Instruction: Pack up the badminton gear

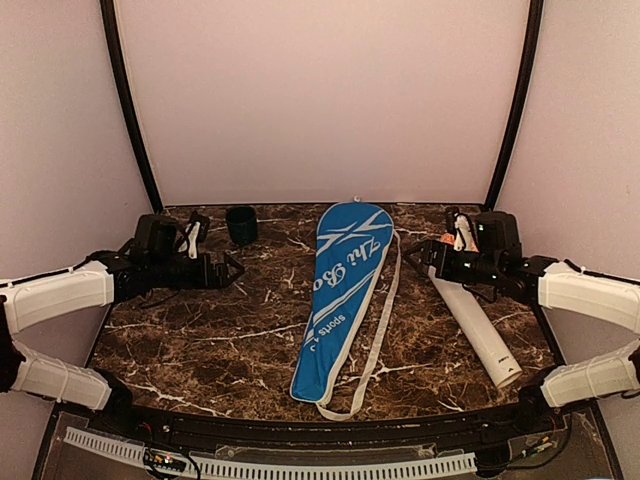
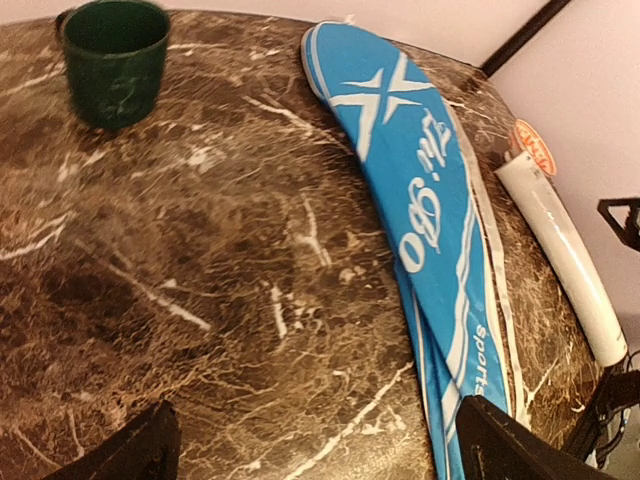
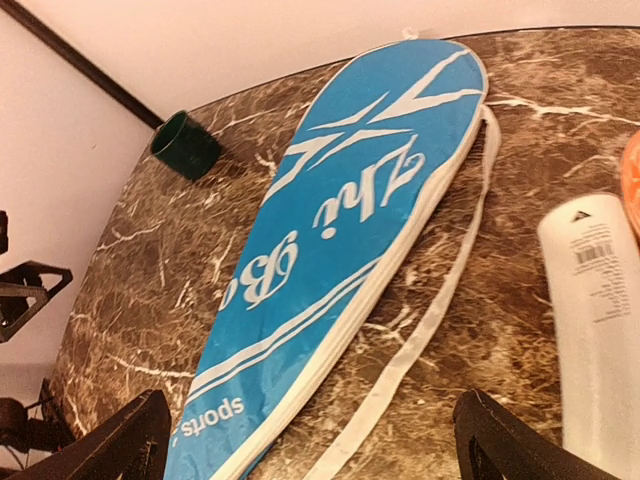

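Observation:
The blue racket bag (image 1: 340,295) with white lettering lies lengthwise in the middle of the marble table, wide end toward the back. Its white strap (image 1: 378,325) trails along its right side. A long white tube (image 1: 475,325) lies to the right of the bag, an orange object beside its back end (image 2: 533,155). My left gripper (image 1: 232,270) hovers open left of the bag (image 2: 420,200), nothing between its fingers (image 2: 130,455). My right gripper (image 1: 414,250) hovers open between bag (image 3: 330,230) and tube (image 3: 600,330), its fingers (image 3: 520,450) empty above the strap (image 3: 440,300).
A small dark green cup (image 1: 241,224) stands upright at the back left, near the wall. Black frame posts (image 1: 128,110) rise at both back corners. The table's front edge (image 1: 320,415) runs just beyond the bag's narrow end.

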You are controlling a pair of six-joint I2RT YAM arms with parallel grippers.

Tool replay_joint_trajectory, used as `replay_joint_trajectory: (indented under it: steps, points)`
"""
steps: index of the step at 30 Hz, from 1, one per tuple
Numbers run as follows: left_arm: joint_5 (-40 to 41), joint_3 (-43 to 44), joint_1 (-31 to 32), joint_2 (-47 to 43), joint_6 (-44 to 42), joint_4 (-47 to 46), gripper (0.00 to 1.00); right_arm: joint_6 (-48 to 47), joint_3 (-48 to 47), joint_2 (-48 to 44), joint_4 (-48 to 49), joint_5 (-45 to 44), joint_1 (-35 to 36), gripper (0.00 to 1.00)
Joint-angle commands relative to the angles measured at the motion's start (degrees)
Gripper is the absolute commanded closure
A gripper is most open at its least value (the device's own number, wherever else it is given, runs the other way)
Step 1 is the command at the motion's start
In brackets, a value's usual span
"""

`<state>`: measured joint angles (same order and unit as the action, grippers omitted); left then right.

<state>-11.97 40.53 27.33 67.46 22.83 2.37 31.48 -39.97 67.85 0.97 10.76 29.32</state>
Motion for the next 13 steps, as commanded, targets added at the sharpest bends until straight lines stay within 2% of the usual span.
replay_joint_trajectory:
  steps: [1,4,13]
  points:
    - [-3.8,-1.7,-5.0,1.2,4.0,2.9,0.01,0.8,5.6,-3.9,3.5,-6.7,-2.8,0.01]
    - [-2.5,-3.3,-7.3,3.1,5.8,2.5,0.01,0.8,9.6,-5.1,5.0,-7.5,-3.9,0.01]
    - [0.4,-6.4,-7.4,3.6,7.0,-0.2,0.01,1.6,16.9,-8.1,11.8,-6.5,-4.2,0.01]
